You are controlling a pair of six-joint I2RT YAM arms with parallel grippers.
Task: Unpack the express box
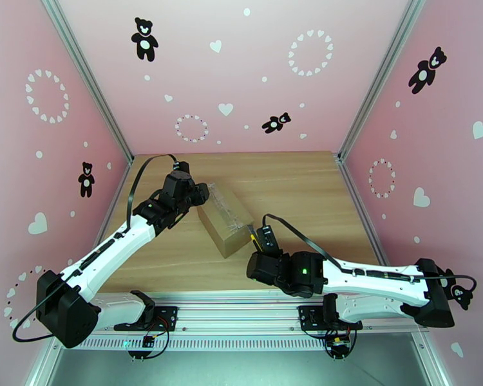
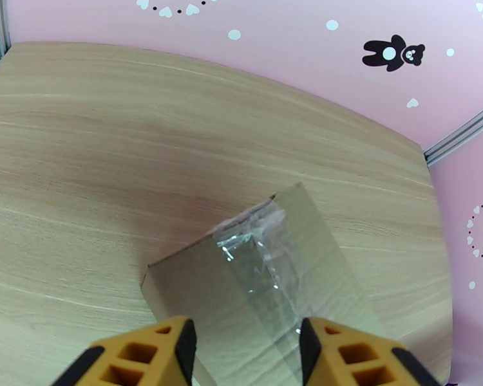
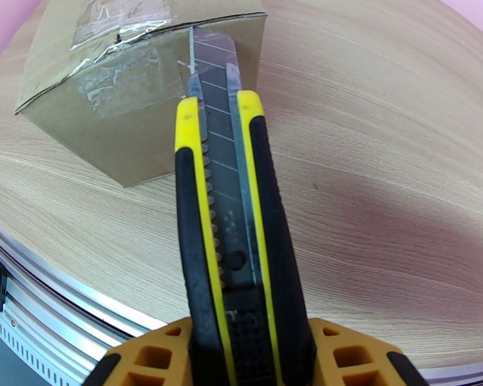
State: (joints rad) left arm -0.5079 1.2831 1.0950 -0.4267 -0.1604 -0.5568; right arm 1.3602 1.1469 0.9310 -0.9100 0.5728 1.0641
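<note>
Right fingers (image 3: 148,355) pinching yellow-black utility knife (image 3: 232,207), blade (image 3: 210,59) meeting express box (image 3: 145,123) edge ahead, left fingers (image 2: 145,355) spread astride its tape (image 2: 261,265), perhaps pressing down.

The express box (image 2: 254,278) runs off the bottom edge of the left wrist view at the left gripper (image 2: 245,342) (whether its fingers (image 2: 145,355) touch it cannot be told). From the right wrist its far end is cropped, and the butt of the utility knife (image 3: 232,207) is hidden inside the right gripper (image 3: 241,339).
</note>
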